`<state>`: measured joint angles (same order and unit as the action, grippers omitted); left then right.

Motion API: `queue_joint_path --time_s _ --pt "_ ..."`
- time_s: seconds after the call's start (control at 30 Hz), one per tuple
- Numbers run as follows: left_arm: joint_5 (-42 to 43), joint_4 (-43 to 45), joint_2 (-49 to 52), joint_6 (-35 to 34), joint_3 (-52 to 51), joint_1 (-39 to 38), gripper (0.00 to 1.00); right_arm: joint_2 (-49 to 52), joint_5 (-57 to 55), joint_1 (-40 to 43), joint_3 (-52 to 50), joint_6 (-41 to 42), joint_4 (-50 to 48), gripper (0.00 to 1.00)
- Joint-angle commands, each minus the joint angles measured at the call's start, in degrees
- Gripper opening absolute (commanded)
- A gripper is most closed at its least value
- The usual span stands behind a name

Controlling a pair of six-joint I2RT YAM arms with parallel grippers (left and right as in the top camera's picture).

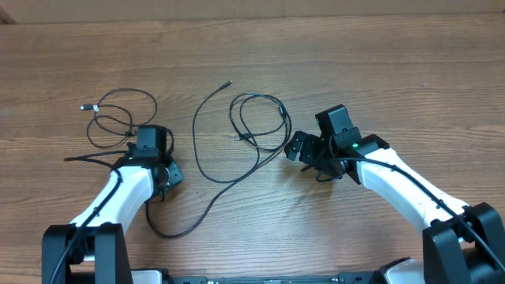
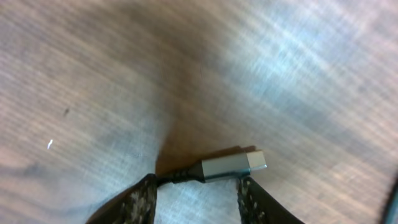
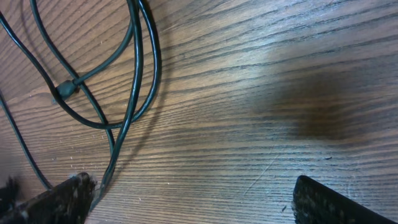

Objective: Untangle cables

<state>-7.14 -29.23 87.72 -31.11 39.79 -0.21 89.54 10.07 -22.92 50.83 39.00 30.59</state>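
Note:
Three thin black cables lie on the wooden table. A coiled one (image 1: 118, 118) with a silver tip is at the left, a long one (image 1: 207, 130) curves through the middle, and a looped one (image 1: 260, 118) lies at the right. My left gripper (image 1: 142, 134) is at the coiled cable's lower edge. In the left wrist view its jaws (image 2: 198, 202) stand partly apart with bare table between them, and a silver connector plug (image 2: 233, 167) lies across the fingertips. My right gripper (image 1: 304, 156) is wide open (image 3: 193, 205) just right of the looped cable (image 3: 134, 93), and a strand passes its left finger (image 3: 56, 199).
Thick black cables of the arm bases (image 1: 170, 229) trail at the lower left. The table top (image 1: 379, 63) is wood grain all over, with its far edge along the top of the overhead view.

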Motion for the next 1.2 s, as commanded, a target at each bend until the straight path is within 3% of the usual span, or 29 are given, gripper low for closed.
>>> queue_joint_path --time_s 0.0,0.17,0.33,0.6,0.83,0.9,1.07,1.17 --pt "13.05 6.32 4.09 5.86 -2.82 4.22 0.41 0.17 -0.55 -0.22 -0.42 0.24 -0.44 1.0" --pt "18.47 12.72 4.09 5.81 -2.49 8.07 0.38 0.17 -0.55 -0.22 -0.42 0.26 -0.55 1.0" --pt "22.49 19.34 4.09 5.77 -2.43 8.72 0.46 0.17 -0.55 -0.22 -0.42 0.48 -0.98 1.0" --pt "33.0 12.44 1.18 13.18 2.89 8.87 0.69 0.17 -0.57 -0.22 -0.42 0.46 -1.01 1.0" --pt "40.0 8.41 -4.35 19.21 3.61 8.81 0.78 0.17 -0.61 -0.22 -0.42 0.44 -2.62 1.0" --pt "31.65 2.36 -5.81 15.76 3.61 8.96 0.72 0.17 -0.61 -0.22 -0.42 0.42 -2.64 1.0" --pt "2.95 -9.4 -6.1 5.35 3.58 8.98 0.8 0.17 -0.66 -0.22 -0.42 -0.04 -2.23 1.0" --pt "-11.3 -15.37 -6.1 -1.64 3.45 8.98 0.67 0.17 -2.12 -0.22 -0.42 -0.02 -2.27 1.0"
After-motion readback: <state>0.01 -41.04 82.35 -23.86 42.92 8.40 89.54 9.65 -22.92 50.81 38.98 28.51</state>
